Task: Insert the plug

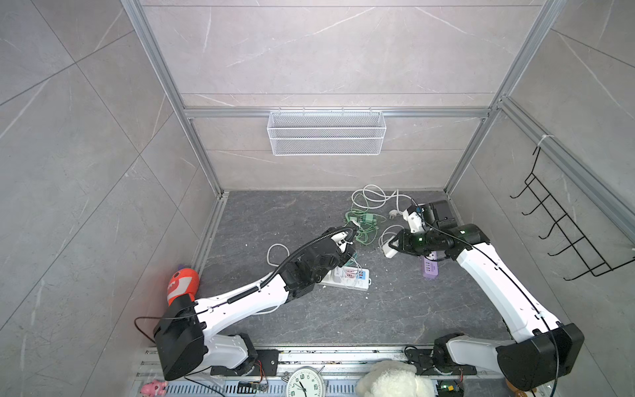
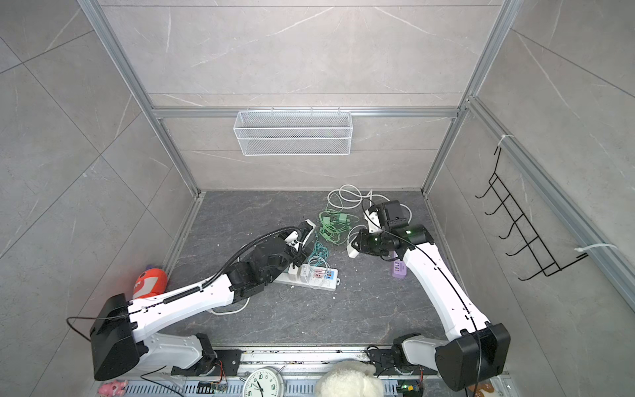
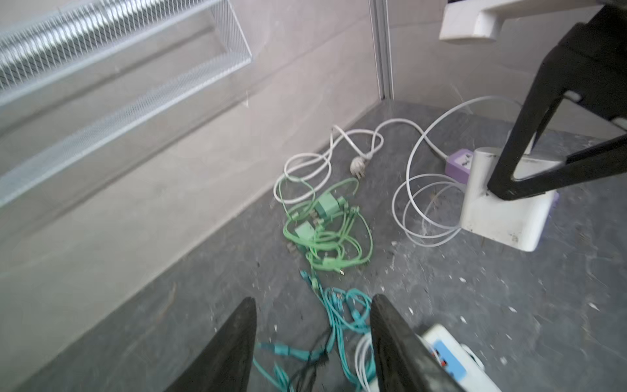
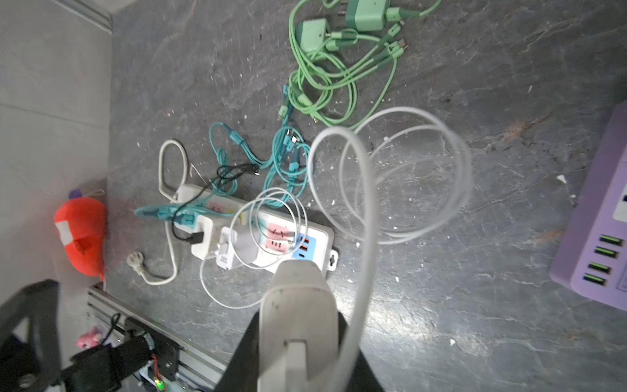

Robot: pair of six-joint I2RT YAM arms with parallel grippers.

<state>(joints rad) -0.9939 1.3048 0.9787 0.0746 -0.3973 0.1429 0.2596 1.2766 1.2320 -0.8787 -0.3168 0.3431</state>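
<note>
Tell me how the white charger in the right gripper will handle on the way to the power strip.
The charger looks like a hard, smooth block, so it should keep its shape but might slip in the right gripper. Its white cable trails in loose loops: probably floppy, likely to drag and snag on the green cables.

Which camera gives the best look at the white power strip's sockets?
The right wrist view: nearly the whole white power strip lies in sight, sockets included. In both top views the left arm covers one end of it. The left wrist view catches only a corner.
</note>
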